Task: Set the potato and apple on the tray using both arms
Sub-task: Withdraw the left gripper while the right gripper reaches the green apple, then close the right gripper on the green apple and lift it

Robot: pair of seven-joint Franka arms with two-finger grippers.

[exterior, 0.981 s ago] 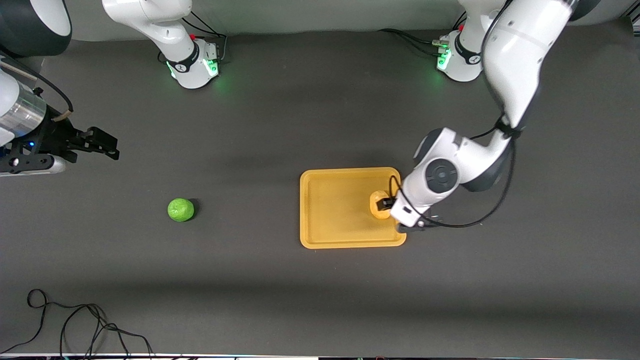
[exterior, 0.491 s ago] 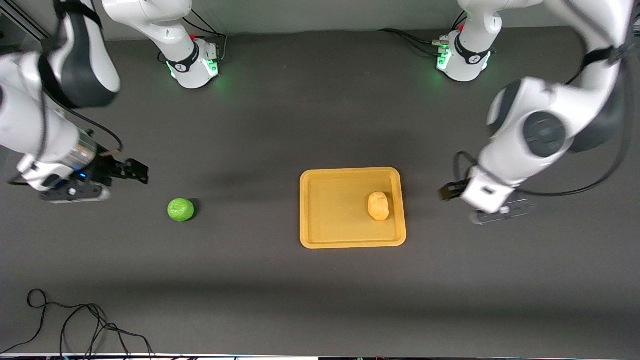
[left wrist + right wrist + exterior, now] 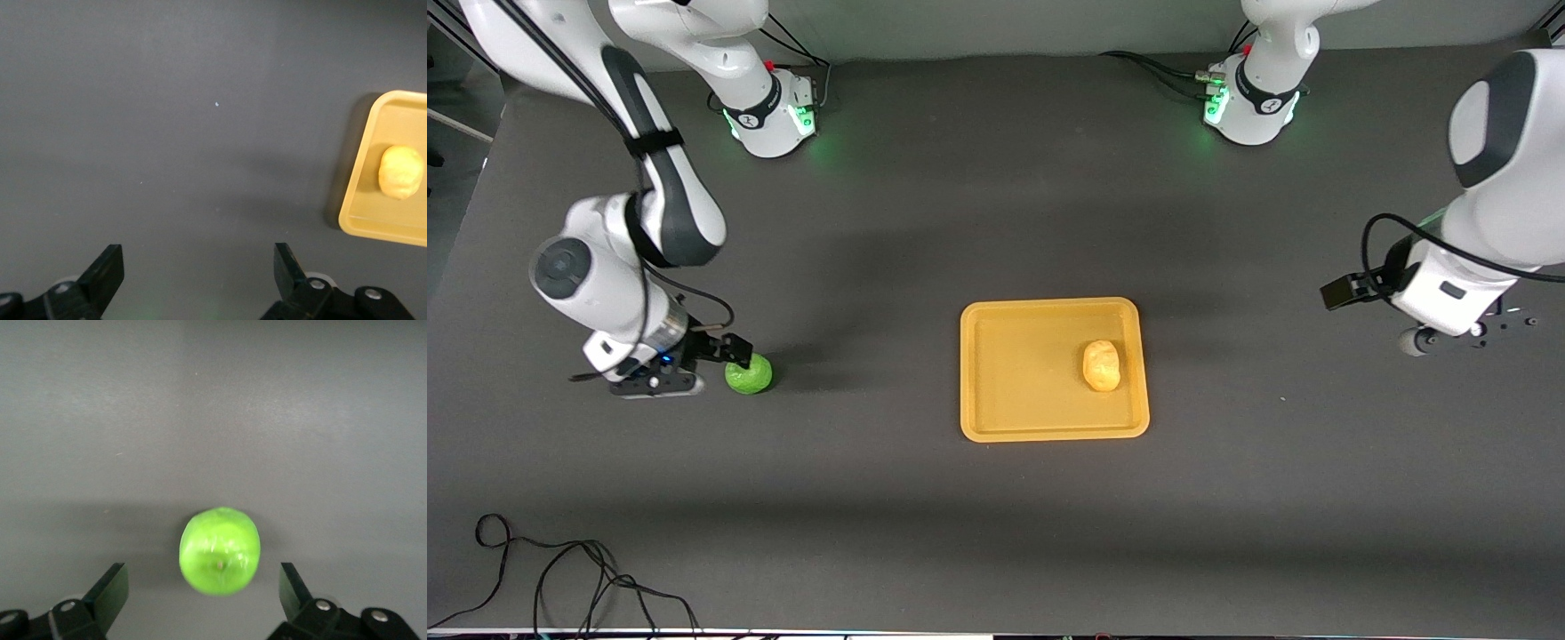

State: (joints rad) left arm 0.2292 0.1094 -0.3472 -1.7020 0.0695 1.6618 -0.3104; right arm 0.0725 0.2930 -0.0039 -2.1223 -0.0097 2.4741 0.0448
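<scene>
Now that the left gripper (image 3: 1343,292) has released the potato (image 3: 1101,365) onto the tray (image 3: 1014,427) and withdrawn, fingers spread, the right gripper (image 3: 734,348) descends open-fingered over the apple (image 3: 749,374).

One potato (image 3: 1102,365), one apple (image 3: 749,374), one tray (image 3: 1014,373), two arms.

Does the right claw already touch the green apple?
Apart. In the right wrist view the apple sits between the open right claw's fingers, with bare table on each side.
</scene>
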